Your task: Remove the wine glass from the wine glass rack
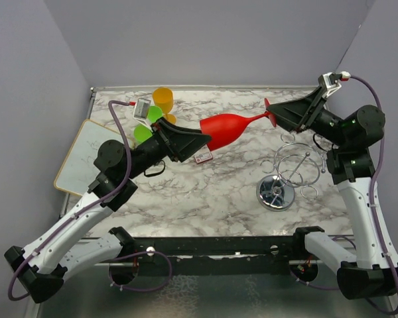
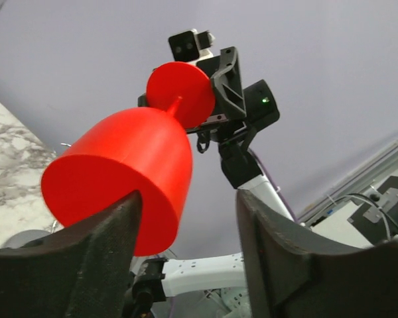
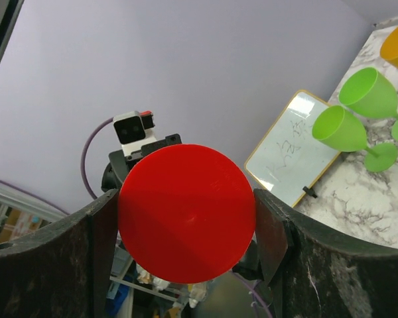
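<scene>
A red wine glass (image 1: 229, 127) is hanging sideways in the air, off the wine glass rack (image 1: 292, 173).

The marble table (image 1: 205, 192) is carrying the rack, and a white board (image 1: 86, 156) is lying far to the left of the rack. The red glass is floating beyond the rack's far side, not touching it. The right claw (image 3: 186, 212) is squeezing the glass's round foot between both fingers (the foot is filling the whole gap). The left claw (image 1: 205, 144) is standing partly open around the bowl, with one finger just beside it and the other apart. Two green glasses (image 1: 146, 126) and an orange cup (image 1: 163, 99) are standing far left of the rack.
</scene>
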You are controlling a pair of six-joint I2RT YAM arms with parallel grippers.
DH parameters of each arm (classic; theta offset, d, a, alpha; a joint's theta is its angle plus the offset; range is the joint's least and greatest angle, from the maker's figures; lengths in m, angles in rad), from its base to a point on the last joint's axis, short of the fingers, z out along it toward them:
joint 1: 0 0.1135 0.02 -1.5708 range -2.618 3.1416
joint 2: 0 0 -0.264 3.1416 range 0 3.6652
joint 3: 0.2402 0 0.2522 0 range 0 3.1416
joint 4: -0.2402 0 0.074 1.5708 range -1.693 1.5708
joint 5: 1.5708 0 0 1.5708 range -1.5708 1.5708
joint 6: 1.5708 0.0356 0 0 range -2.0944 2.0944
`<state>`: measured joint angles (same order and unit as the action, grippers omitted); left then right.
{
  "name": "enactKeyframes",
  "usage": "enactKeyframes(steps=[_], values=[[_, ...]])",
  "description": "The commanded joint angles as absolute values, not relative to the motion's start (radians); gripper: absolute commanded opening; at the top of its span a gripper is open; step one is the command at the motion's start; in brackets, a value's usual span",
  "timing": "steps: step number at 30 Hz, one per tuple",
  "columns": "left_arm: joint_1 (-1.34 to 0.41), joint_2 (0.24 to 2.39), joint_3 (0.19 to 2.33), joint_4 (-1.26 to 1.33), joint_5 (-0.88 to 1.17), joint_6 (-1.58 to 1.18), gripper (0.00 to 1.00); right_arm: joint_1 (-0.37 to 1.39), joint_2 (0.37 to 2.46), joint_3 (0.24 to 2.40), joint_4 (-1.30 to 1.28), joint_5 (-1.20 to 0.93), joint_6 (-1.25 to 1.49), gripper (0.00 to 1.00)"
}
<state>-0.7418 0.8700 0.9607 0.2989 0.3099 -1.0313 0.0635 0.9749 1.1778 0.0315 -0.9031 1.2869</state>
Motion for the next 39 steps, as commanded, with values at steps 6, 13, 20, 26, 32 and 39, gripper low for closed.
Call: enactKeyframes(steps=[6, 13, 20, 26, 32, 39], values=[[-0.746, 0.9, 0.916, 0.483, 0.377, -1.15, 0.35, 0.061, 0.945, 1.11, 0.15, -0.945, 1.359, 0.7], [-0.746, 0.885, 0.883, 0.503, 0.365, -1.197, 0.06, 0.061, 0.887, 1.035, 0.178, -0.894, 1.333, 0.73], [-0.746, 0.873, 0.865, 0.503, 0.368, -1.212, 0.0, 0.061, 0.865, 1.044, 0.079, -0.893, 1.221, 0.87], [-0.746, 0.829, 0.871, 0.493, 0.401, -1.155, 0.0, 0.06, 0.851, 1.114, -0.123, -0.82, 1.025, 1.0], [-0.746, 0.752, 0.951, 0.06, 0.345, -0.948, 0.0, 0.06, 0.837, 1.271, -0.374, -0.635, 0.781, 1.0], [-0.746, 0.656, 1.021, -0.416, 0.166, -0.769, 0.0, 0.061, 0.786, 1.474, -0.588, -0.308, 0.503, 1.0]])
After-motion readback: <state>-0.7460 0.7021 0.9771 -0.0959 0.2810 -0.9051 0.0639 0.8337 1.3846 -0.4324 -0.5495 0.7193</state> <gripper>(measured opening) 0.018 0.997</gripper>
